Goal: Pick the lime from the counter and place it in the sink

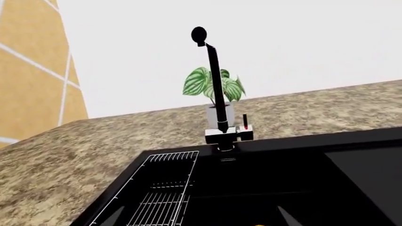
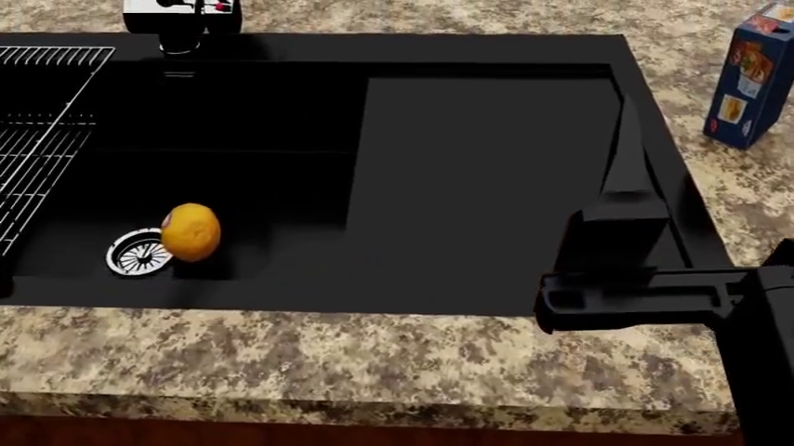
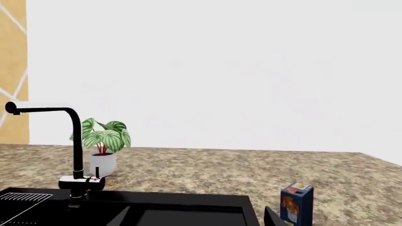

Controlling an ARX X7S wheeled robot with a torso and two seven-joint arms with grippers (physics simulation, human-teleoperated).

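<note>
The lime shows in none of the views. The black sink point(image 2: 484, 186) is set into the speckled counter point(image 2: 372, 358). My right gripper point(image 2: 630, 153) hangs over the sink's flat drainboard at the right. In the right wrist view its jaws point(image 3: 197, 219) stand wide apart, open, with nothing between them. In the left wrist view my left gripper point(image 1: 199, 220) is open too, above the basin point(image 1: 264, 188) beside the wire rack point(image 1: 166, 193). The head view does not clearly show the left gripper.
An orange fruit point(image 2: 191, 231) lies in the basin against the round drain point(image 2: 134, 253). The wire rack point(image 2: 44, 139) fills the basin's left end. A black faucet point(image 1: 215, 80) and a potted plant point(image 1: 213, 87) stand behind the sink. A blue box point(image 2: 750, 79) stands on the counter at the right.
</note>
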